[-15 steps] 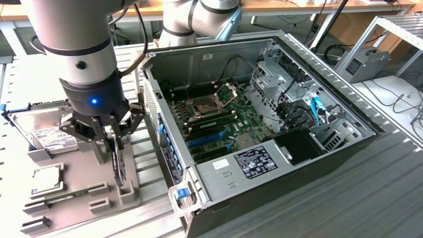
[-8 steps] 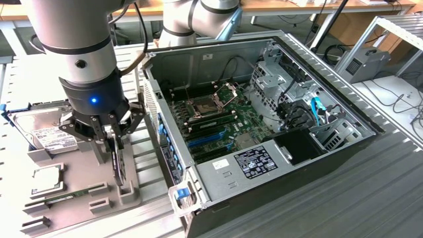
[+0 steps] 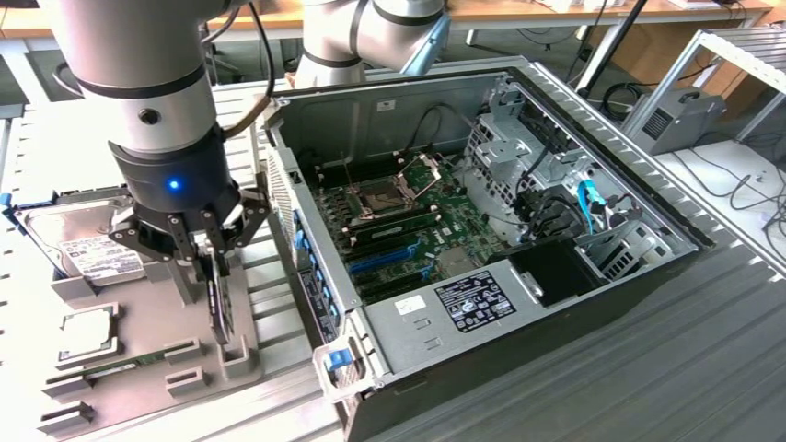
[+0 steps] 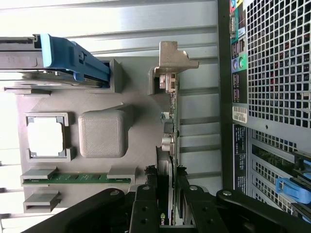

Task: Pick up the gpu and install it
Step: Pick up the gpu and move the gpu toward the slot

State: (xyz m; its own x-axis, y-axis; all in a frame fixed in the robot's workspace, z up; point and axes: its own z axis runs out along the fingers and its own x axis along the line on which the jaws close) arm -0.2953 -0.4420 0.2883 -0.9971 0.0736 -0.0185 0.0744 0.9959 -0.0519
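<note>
The jaws are clamped across the upper edge of the gpu [image 3: 223, 308], which stands on edge in the grey holder [image 3: 142, 318] on the bench, just beside the open case [image 3: 418, 333]. Risk: the hold is narrow, so the card may pivot and its bracket [image 4: 172, 58] may snag the slot.

The gpu [image 4: 171, 121] is shown with a green board and a silver bracket, and the gripper [image 4: 166, 208] is coloured black. The fixture [image 4: 138, 145] is rendered in plain grey, the memory stick [image 4: 73, 178] in green and the drive carrier [image 4: 73, 58] in blue. The case panel [image 4: 277, 63] is patterned with a black square grid.
</note>
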